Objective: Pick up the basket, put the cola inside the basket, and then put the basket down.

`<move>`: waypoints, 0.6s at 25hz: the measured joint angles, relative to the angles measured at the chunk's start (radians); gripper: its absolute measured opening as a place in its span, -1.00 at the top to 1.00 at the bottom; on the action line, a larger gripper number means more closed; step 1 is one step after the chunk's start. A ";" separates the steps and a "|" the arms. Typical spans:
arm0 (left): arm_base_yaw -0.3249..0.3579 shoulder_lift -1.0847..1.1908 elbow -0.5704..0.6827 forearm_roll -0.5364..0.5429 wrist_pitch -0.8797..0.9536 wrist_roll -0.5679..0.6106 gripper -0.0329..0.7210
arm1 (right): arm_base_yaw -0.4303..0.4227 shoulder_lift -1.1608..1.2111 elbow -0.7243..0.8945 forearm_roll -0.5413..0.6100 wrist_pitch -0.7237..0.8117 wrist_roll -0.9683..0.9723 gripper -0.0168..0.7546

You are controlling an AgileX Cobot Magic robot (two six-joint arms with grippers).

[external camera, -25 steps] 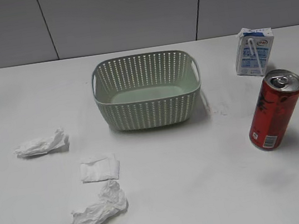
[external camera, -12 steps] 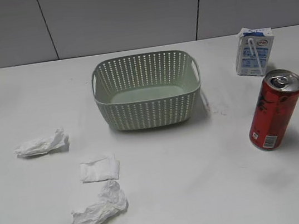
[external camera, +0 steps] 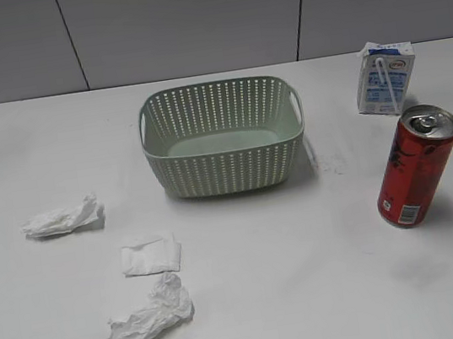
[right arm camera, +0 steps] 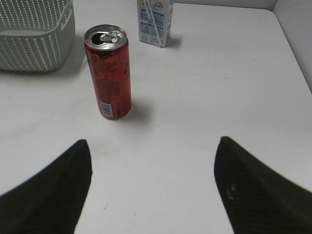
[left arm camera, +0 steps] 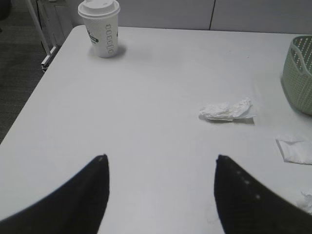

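Nothing done yet: basket (external camera: pixel 223 138) and cola (external camera: pixel 415 166) sit untouched; left hand (left arm camera: pixel 161 168) and right hand (right arm camera: pixel 153 156) both released, empty.

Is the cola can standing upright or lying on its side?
Upright. The cola stands on its base on the table, pull-tab top up, right of the basket and outside it. Neither end effector touches it.

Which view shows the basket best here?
The exterior view: the whole basket shows, with both handles and its bare floor. The right wrist view catches only one corner, the left wrist view only an edge at the frame's right.
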 joint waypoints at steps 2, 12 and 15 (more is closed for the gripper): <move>0.000 0.000 0.000 0.000 0.000 0.000 -0.43 | 0.000 0.000 0.000 0.000 0.000 0.000 -0.57; 0.000 0.009 -0.021 0.000 -0.032 0.000 -0.43 | 0.000 0.000 0.000 -0.002 0.000 0.000 -0.58; 0.000 0.044 -0.054 0.000 -0.091 0.000 -0.43 | 0.000 0.000 0.000 -0.002 0.000 0.000 -0.58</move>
